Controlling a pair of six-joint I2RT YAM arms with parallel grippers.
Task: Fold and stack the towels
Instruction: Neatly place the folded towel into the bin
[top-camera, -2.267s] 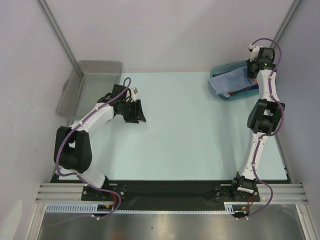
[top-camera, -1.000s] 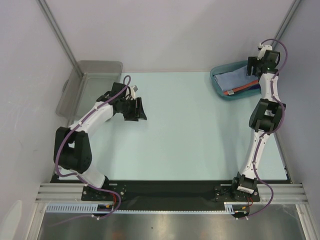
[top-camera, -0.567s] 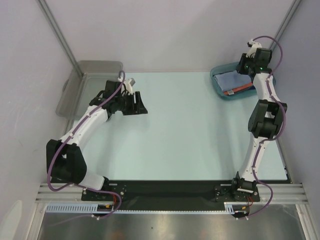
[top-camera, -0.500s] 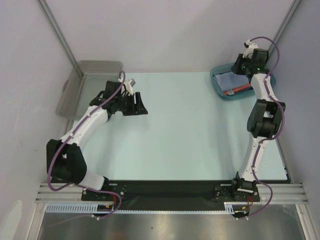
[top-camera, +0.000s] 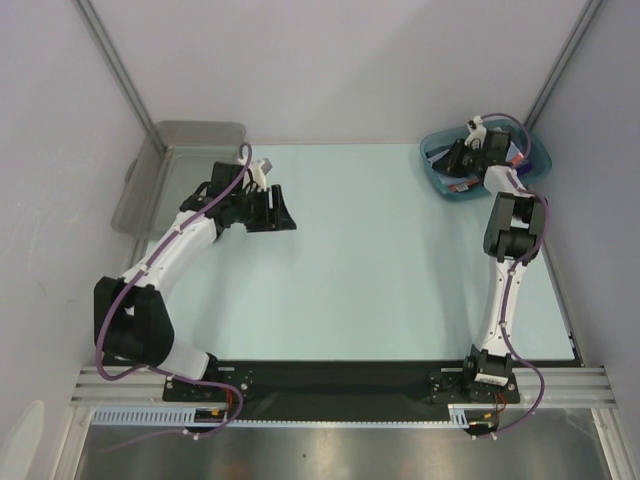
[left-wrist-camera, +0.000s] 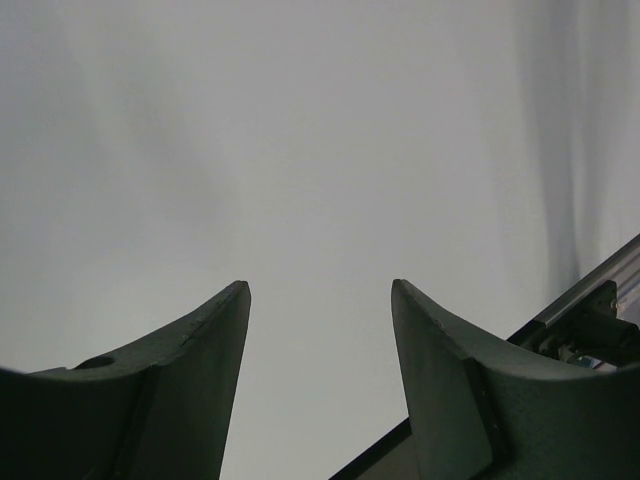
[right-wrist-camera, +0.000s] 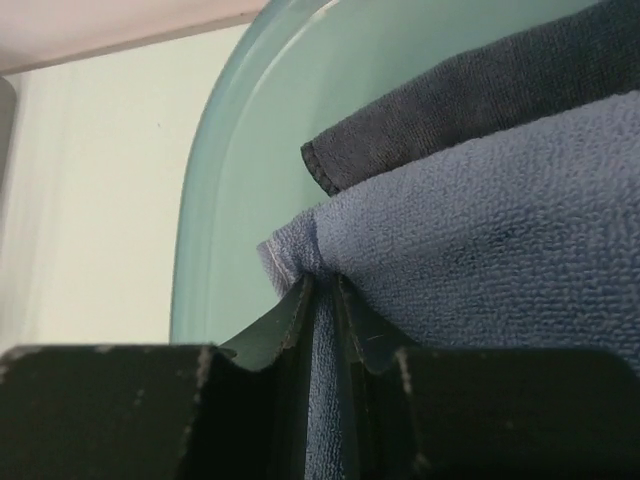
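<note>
Right wrist: right claw (right-wrist-camera: 321, 288) pinches blue towel (right-wrist-camera: 480, 240) at its edge.

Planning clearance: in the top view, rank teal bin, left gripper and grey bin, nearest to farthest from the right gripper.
1. teal bin, far right corner; the right gripper reaches into it.
2. left gripper, left of centre.
3. grey bin, far left edge.

Towels (right-wrist-camera: 480, 230) lie in the far-right bin (top-camera: 431, 168); a second bin (top-camera: 178, 172) stands far left.
</note>
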